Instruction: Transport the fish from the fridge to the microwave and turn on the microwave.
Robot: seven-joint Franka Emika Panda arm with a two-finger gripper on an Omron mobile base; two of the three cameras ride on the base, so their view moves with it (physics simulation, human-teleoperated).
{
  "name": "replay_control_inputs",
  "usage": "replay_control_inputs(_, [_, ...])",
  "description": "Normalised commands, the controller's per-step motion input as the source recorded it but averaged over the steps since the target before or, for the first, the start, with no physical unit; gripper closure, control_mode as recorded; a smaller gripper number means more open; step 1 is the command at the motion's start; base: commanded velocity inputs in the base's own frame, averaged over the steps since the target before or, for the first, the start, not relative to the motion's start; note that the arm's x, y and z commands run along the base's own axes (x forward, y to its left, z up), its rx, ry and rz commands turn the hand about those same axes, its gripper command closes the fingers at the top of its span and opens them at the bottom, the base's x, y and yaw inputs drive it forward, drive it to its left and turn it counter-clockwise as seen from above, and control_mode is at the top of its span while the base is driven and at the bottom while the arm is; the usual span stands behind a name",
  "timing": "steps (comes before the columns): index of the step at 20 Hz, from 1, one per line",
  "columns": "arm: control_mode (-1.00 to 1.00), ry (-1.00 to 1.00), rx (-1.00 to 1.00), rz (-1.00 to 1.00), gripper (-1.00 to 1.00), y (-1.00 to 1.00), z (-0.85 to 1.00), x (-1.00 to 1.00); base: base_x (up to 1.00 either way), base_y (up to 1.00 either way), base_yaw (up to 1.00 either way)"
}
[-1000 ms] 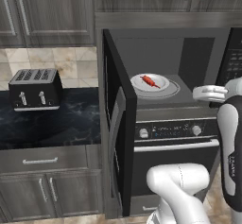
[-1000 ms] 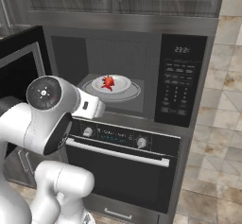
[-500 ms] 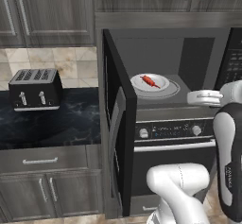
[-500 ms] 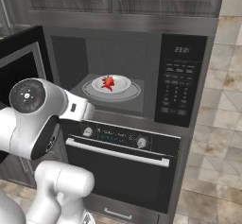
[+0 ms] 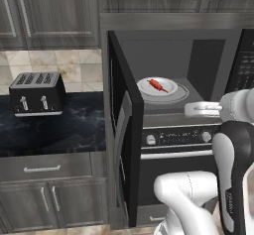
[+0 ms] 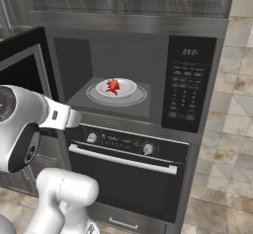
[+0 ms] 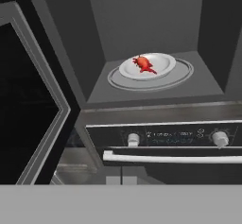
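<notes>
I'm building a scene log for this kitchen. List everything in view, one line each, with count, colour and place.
Small red-orange fish: one, on the plate.
White round plate: one, on the round grey turntable in the microwave.
Black built-in microwave: one, door swung open to the left, button panel on the right.
Black oven with knobs: one, under the microwave, door shut.
Black toaster: one, on the dark marbled counter.
Dark wooden cabinets: several, above and below the counter.
White robot arm: one, in front of the oven; claw shut, drawn back outside the microwave.
</notes>
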Motion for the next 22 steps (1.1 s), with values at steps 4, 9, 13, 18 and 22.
replay_control_inputs(4, [-1.00, 0.00, 0.00, 0.00, 1.00, 0.20, 0.00, -0.43, 0.00, 0.00, 0.00])
replay_control_inputs(9, [-1.00, -0.01, 0.00, 0.00, 1.00, 0.01, 0.00, -0.59, 0.00, 0.00, 0.00])
replay_control_inputs(13, [-1.00, -0.05, 0.00, 0.00, 1.00, 0.09, 0.00, -0.53, 0.00, 0.00, 0.00])
replay_control_inputs(18, [-1.00, -0.11, -0.04, 0.00, 1.00, 0.17, 0.00, -0.41, 0.00, 0.00, 0.00])
replay_control_inputs(22, [-1.00, -0.15, -0.07, -0.01, 1.00, 0.15, 0.00, -0.37, 0.00, 0.00, 0.00])
